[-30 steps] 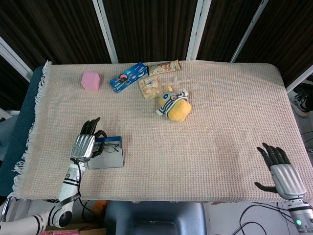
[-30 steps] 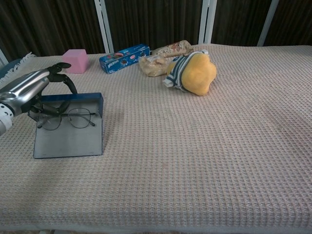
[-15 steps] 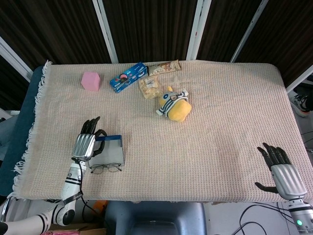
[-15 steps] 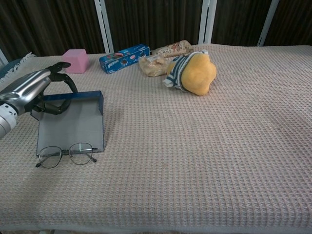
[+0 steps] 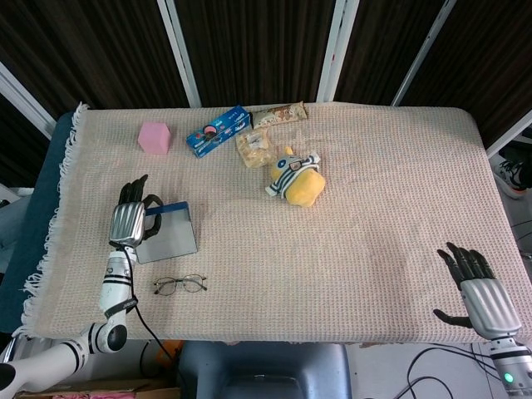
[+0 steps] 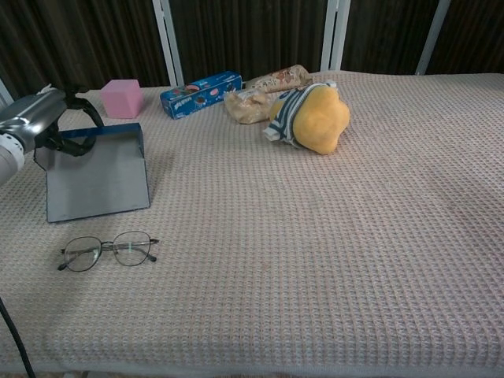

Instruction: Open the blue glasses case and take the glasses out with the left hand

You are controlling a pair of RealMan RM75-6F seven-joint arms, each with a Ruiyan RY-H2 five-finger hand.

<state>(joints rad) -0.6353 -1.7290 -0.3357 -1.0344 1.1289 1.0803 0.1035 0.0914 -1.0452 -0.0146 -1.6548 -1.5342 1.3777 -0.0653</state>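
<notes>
The blue glasses case point(image 5: 169, 236) point(image 6: 96, 175) is held open and tilted over the woven cloth at the left, its grey inside bare. My left hand point(image 5: 129, 220) point(image 6: 33, 119) grips the case's far blue edge, with its fingers curled over the rim. The thin-framed glasses point(image 5: 180, 285) point(image 6: 109, 250) lie flat on the cloth, apart from the case and closer to the table's front edge. Nothing touches them. My right hand point(image 5: 476, 293) rests open at the front right corner, seen only in the head view.
Along the far side of the cloth sit a pink block point(image 5: 155, 137) point(image 6: 122, 98), a blue box point(image 5: 219, 130) point(image 6: 201, 94), a snack bar point(image 5: 280, 114), a crinkled bag point(image 5: 253, 147) point(image 6: 246, 106) and a yellow plush toy point(image 5: 297, 176) point(image 6: 311, 116).
The glasses left the case and now lie on the cloth near the front edge. My left hand has drawn the open case back and to the left, away from them. The right hand is unmoved.
</notes>
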